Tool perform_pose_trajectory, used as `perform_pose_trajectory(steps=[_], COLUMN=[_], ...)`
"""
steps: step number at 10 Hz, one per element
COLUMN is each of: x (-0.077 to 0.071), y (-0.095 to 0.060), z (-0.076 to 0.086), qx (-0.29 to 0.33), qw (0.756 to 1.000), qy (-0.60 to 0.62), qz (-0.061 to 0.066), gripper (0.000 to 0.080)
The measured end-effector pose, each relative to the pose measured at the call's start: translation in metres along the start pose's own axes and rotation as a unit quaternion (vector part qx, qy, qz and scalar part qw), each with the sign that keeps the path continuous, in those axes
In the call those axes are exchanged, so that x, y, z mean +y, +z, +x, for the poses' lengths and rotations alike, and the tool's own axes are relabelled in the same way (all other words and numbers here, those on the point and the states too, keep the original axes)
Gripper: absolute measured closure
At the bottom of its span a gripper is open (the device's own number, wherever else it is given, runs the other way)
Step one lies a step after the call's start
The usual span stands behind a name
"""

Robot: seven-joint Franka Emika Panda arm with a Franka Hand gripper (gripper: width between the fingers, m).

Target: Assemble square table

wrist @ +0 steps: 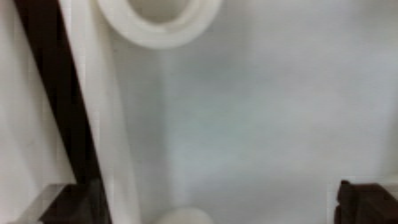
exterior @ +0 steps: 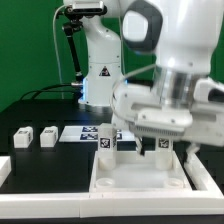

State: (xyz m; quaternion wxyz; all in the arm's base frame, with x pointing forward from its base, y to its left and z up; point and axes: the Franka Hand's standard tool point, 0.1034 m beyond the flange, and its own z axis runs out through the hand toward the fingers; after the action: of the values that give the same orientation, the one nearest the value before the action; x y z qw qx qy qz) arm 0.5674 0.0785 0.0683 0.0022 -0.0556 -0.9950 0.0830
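Observation:
The square table slab [exterior: 140, 172], white with a raised rim, lies on the black table in front of the arm. My gripper [exterior: 143, 147] hangs just above the slab's far part, jaws wide apart and empty. In the wrist view the gripper [wrist: 221, 198] shows two dark fingertips [wrist: 71, 202] at the frame edge. The bare slab surface [wrist: 249, 110], its rim [wrist: 107, 120] and a round corner socket [wrist: 160, 20] lie between and beyond them. One tagged peg leg [exterior: 105, 141] stands at the slab's far corner on the exterior view's left. Two more legs [exterior: 22, 137] [exterior: 47, 137] lie further left.
The marker board [exterior: 80, 132] lies behind the slab, toward the exterior view's left. White border rails lie at the left [exterior: 5, 168] and right [exterior: 206, 176] edges. The arm's base [exterior: 98, 75] stands at the back with cables beside it.

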Motion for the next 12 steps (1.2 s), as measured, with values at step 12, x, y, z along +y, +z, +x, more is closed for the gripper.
perform_pose_trajectory(steps=[12], x=[-0.119], y=[-0.019], z=[-0.006], qx=[-0.012], qw=[0.939], qy=[0.344], qz=[0.012], gripper=[0.015])
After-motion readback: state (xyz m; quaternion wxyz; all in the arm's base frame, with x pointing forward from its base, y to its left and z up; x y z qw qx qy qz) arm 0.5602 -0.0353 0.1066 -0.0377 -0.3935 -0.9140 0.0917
